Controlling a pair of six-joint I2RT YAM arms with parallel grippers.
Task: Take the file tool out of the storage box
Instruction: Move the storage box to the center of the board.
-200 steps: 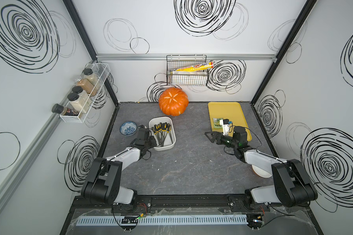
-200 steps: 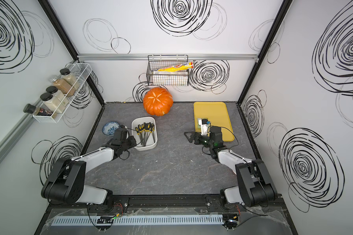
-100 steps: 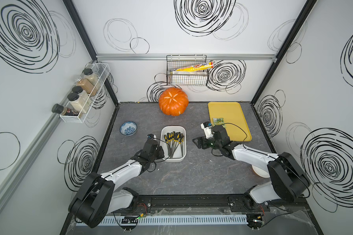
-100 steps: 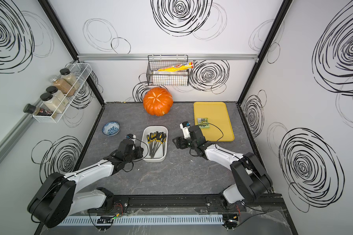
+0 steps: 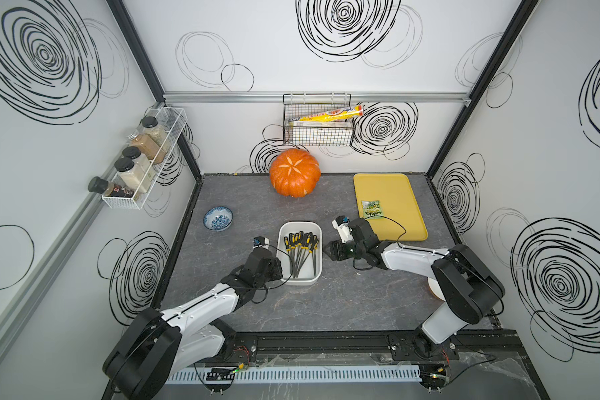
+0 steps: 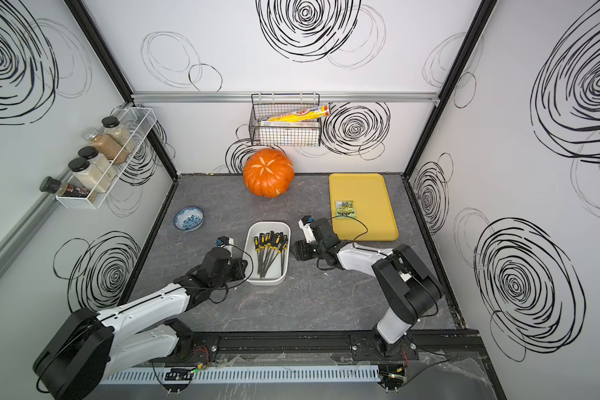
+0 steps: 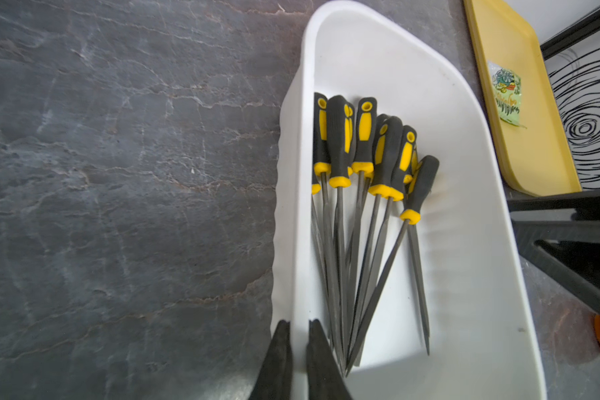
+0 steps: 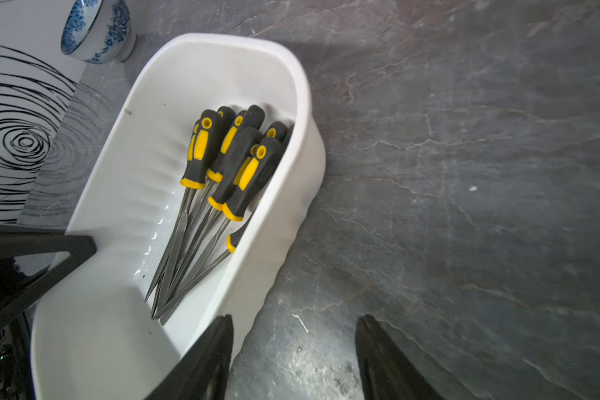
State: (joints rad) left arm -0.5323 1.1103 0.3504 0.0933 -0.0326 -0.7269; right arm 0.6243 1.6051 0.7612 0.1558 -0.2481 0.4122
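Observation:
The white storage box (image 5: 300, 225) lies mid-table in both top views and holds several file tools (image 5: 300, 242) with black-and-yellow handles, tips toward the front. My left gripper (image 7: 297, 332) is shut on the box's left wall near its front corner (image 5: 280, 268), one finger inside and one outside. My right gripper (image 8: 295, 329) stands open just right of the box (image 5: 328, 250). One of its fingers (image 8: 219, 343) overlaps the box's right wall (image 8: 284, 221); the other is over bare table. It holds nothing. The files (image 8: 243, 162) lean against that wall.
An orange pumpkin (image 5: 294, 172) sits at the back centre. A yellow tray (image 5: 395, 194) with a green packet (image 5: 370, 209) lies back right. A blue bowl (image 5: 218, 218) is at the left. A white bowl (image 5: 435, 291) shows under my right arm.
My left gripper has dragged the storage box rightward and toward the front. My right arm has swung left from the yellow tray to the box's side, its jaws narrowing.

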